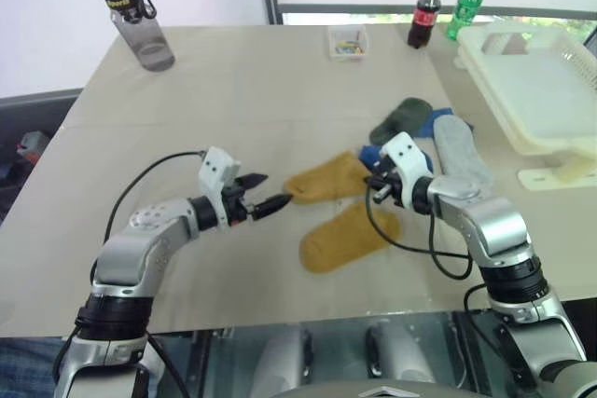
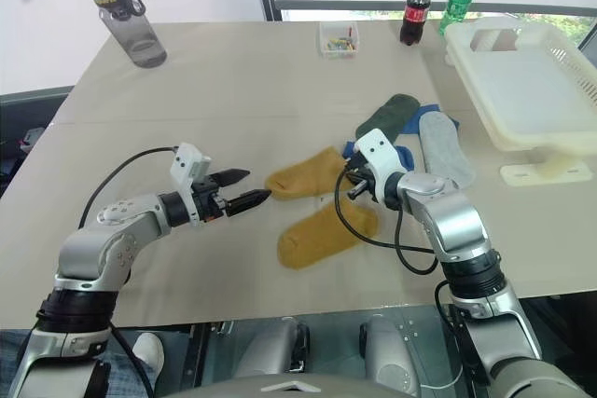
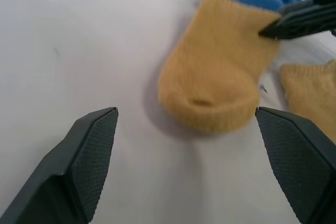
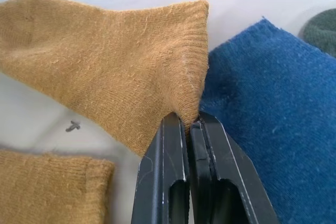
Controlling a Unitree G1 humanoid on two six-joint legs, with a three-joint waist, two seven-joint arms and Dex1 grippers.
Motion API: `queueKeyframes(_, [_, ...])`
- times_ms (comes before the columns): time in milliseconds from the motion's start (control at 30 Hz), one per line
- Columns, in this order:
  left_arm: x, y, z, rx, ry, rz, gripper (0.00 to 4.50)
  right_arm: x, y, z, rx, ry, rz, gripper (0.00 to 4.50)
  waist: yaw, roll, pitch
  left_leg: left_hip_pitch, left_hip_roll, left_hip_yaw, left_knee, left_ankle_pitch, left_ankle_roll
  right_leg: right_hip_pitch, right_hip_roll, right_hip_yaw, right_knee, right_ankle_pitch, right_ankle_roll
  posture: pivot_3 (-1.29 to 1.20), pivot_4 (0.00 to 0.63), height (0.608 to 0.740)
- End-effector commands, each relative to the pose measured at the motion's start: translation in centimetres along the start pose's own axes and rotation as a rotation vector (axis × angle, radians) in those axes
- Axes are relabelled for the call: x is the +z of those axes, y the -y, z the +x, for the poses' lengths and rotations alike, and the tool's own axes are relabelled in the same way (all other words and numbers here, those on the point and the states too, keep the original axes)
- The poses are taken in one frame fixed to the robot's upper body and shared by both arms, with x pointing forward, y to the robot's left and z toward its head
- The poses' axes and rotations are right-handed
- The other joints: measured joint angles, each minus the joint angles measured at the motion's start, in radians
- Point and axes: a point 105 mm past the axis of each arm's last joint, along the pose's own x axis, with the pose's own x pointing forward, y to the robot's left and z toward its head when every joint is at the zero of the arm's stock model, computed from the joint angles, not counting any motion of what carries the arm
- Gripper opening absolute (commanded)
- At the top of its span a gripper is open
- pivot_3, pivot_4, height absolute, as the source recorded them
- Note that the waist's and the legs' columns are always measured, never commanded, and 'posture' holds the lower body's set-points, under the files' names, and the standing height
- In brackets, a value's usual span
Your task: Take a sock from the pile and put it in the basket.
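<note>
Your right gripper is pinched tight on the corner edge of the upper mustard-yellow knit sock, right where that sock meets the blue sock. Your left gripper has its two black fingers spread wide, holding nothing, and it hangs just off the other end of the same yellow sock.

You can see a second mustard-yellow sock lying flat just below the first one, nearer to you. The pile of socks sits behind your right gripper: dark green sock at the back, blue in the middle, pale grey sock on the right side.

The big creamy-white plastic basket with slotted sides stands at the right edge of the beige table, a little apart from the pile.

There is lots of bare table to your left and in the middle. Far back stand a grey water bottle, a small clear box, a cola bottle and a green bottle.
</note>
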Motion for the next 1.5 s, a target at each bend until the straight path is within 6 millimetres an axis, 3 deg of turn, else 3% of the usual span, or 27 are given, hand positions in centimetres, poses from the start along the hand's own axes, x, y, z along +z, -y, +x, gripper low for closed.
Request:
queueKeyframes(33, [0.1,0.4,0.5,-0.024,-0.031,-0.069,4.5,1.2,-0.5,-0.4,0.008,0.051,-0.029,0.03,0.0,0.0,0.0,0.0,0.0,0.0,0.0,0.0,0.0,0.0,0.0,0.0,0.0,0.0,0.0,0.0,0.15,0.74])
queueKeyframes(467, [0.2,1.4,3.1,-0.044,-0.051,-0.031,4.5,1.4,-0.9,-0.2,0.006,0.066,-0.03,0.03,0.006,0.0,0.0,0.0,0.0,0.0,0.001,0.001,-0.002,0.0,0.0,0.0,0.0,0.0,0.0,0.0,0.15,0.74])
queueKeyframes(633, [0.0,1.5,3.6,-0.047,-0.06,-0.009,2.25,1.4,-1.1,-0.2,0.006,0.067,-0.03,0.0,0.007,0.0,0.0,0.0,0.0,0.0,0.001,0.001,-0.002,0.0,0.0,0.0,0.0,0.0,0.0,0.0,0.15,0.74])
queueKeyframes(833, [0.2,1.4,3.6,-0.05,-0.054,0.005,0.04,1.5,-0.9,-0.4,0.0,0.071,-0.032,0.0,0.007,0.0,0.0,0.0,0.0,0.0,0.001,0.001,-0.002,0.0,0.0,0.0,0.0,0.0,0.0,0.0,0.15,0.74])
queueKeyframes(1100, [1.1,1.8,2.9,-0.062,0.0,0.019,0.04,2.9,-1.8,-1.3,0.043,0.11,-0.065,0.0,0.007,0.0,0.0,0.0,0.0,0.0,0.001,0.001,-0.002,0.0,0.0,0.0,0.0,0.0,0.0,0.0,0.15,0.74])
queueKeyframes(1267, [2.0,4.1,1.5,-0.141,0.044,0.038,0.04,4.0,-2.9,-2.6,0.095,0.145,-0.068,0.0,0.005,0.0,0.0,-0.001,0.0,0.0,0.001,0.001,-0.002,0.0,-0.001,0.001,-0.001,0.0,0.0,0.0,0.15,0.74])
queueKeyframes(1500, [2.7,6.5,-1.1,-0.199,0.076,0.01,0.04,4.1,-3.2,-4.4,0.111,0.148,-0.022,0.0,0.005,0.0,0.0,-0.001,0.0,-0.001,0.001,0.0,0.0,0.0,-0.001,0.0,0.0,0.0,0.0,0.0,0.15,0.74])
